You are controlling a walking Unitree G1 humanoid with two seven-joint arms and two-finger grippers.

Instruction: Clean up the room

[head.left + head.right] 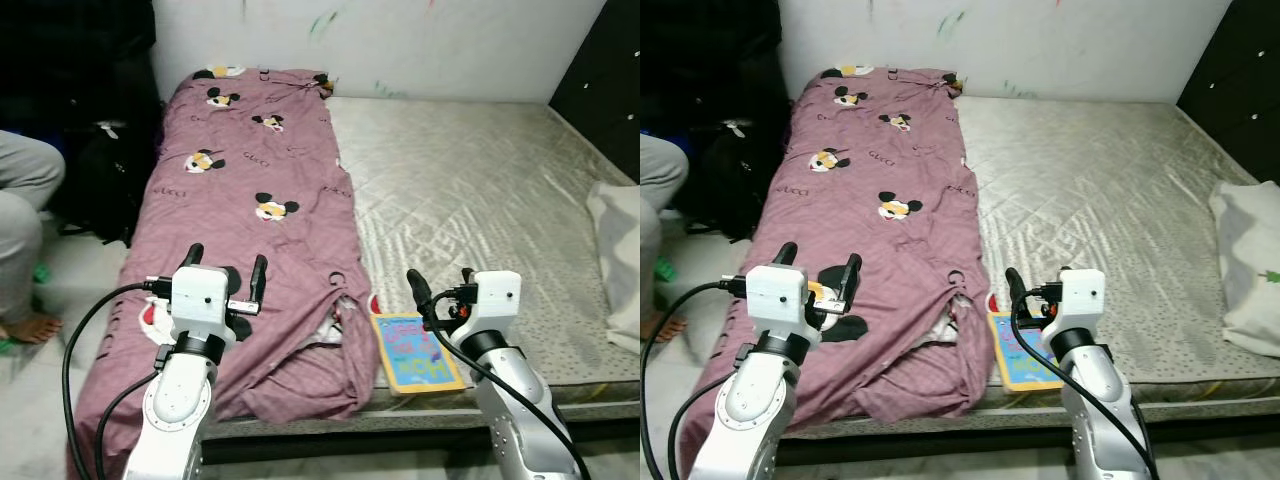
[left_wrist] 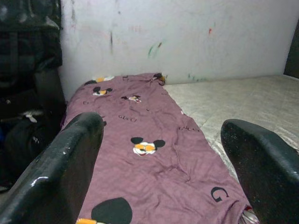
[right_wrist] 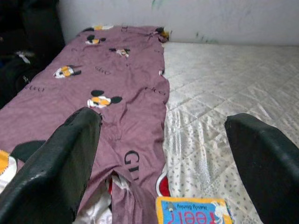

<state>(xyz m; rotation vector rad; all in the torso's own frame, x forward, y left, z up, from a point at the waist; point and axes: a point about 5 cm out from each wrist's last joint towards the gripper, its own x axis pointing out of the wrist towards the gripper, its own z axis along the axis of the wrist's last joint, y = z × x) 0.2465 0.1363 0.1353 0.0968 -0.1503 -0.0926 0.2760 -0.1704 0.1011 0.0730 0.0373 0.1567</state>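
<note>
A purple bedsheet with cartoon mouse prints is spread along the left side of a bare quilted mattress, its near end bunched at the bed's front edge. A colourful children's book is laid on the mattress just beside the bunched end. The left gripper is held above the sheet's near end, fingers spread wide and empty. The right gripper is held above the book, likewise wide open and empty. A white pillow is seen at the mattress's right edge. A seated person's knee is seen at the far left.
</note>
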